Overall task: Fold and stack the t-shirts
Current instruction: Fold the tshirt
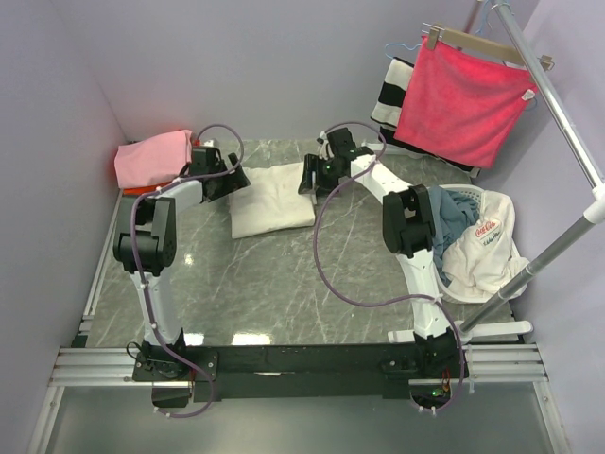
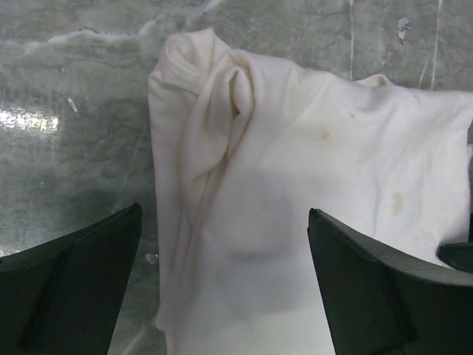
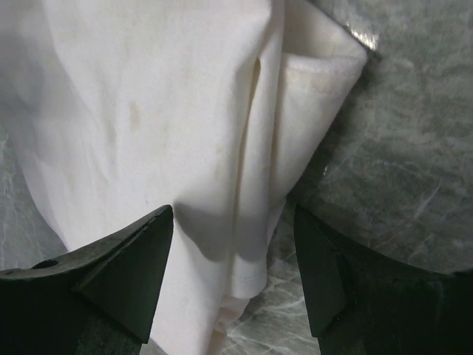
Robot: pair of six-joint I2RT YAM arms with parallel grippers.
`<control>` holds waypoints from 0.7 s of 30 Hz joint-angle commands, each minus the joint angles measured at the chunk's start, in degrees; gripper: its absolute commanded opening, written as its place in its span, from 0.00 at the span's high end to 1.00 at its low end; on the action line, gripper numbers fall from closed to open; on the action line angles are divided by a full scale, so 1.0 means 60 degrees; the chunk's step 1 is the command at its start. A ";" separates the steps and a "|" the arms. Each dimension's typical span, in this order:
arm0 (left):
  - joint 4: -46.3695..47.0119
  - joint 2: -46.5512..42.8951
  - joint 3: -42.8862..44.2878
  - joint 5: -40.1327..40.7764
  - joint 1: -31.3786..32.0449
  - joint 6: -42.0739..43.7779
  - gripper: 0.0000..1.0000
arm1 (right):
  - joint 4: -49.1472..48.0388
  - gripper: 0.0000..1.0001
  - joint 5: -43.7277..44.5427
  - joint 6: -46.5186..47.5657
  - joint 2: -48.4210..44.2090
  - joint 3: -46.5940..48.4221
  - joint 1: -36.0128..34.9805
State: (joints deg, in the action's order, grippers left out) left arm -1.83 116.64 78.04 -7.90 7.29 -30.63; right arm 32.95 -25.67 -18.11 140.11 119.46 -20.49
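Left jaws wide open, nothing gripped. Left wrist view: both dark fingers (image 2: 74, 288) spread, cream t-shirt (image 2: 295, 185) lies below and between them, bunched fold toward 11 o'clock. Contact with the cloth: cannot tell.

Right jaws also open, narrower gap, nothing pinched. Right wrist view: fingers (image 3: 118, 281) straddle a folded edge of the cream t-shirt (image 3: 148, 111), with bare marble at 3 o'clock.

Top view: left arm (image 1: 156, 227) reaches toward 12 o'clock, its head over the 9 o'clock edge of the cream t-shirt (image 1: 274, 199). Right arm (image 1: 406, 213) bends in toward 11 o'clock, its head over the tee's 2 o'clock corner. The tee lies partly folded into a rough rectangle on the desk (image 1: 284, 284), at the far middle between the two heads.

Pink t-shirt (image 1: 151, 156) is folded in the far corner at 10 o'clock, just beside the left arm's head. Orange-red t-shirt (image 1: 142, 188) shows only as a thin edge under the pink one.

White basket (image 1: 506, 203) sits at 3 o'clock on the desk's edge, with a blue cloth (image 1: 454, 210) and a white printed cloth (image 1: 482, 246) in it. Red cloth (image 1: 463, 99) hangs on a wooden hanger at 1 o'clock, with a striped cloth (image 1: 389, 95) just behind it at its 9 o'clock side. Metal rail (image 1: 558, 104) runs down the 3 o'clock side.
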 commanded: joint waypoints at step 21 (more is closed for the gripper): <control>-0.0897 0.1435 0.1979 0.0614 0.0104 0.0711 0.84 | -0.0496 0.93 0.0206 -0.0351 -0.0148 -0.0410 0.0104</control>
State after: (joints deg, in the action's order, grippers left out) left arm -7.20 125.47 89.80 -5.10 8.05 -27.62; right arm 32.10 -26.63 -19.57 143.02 121.84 -20.45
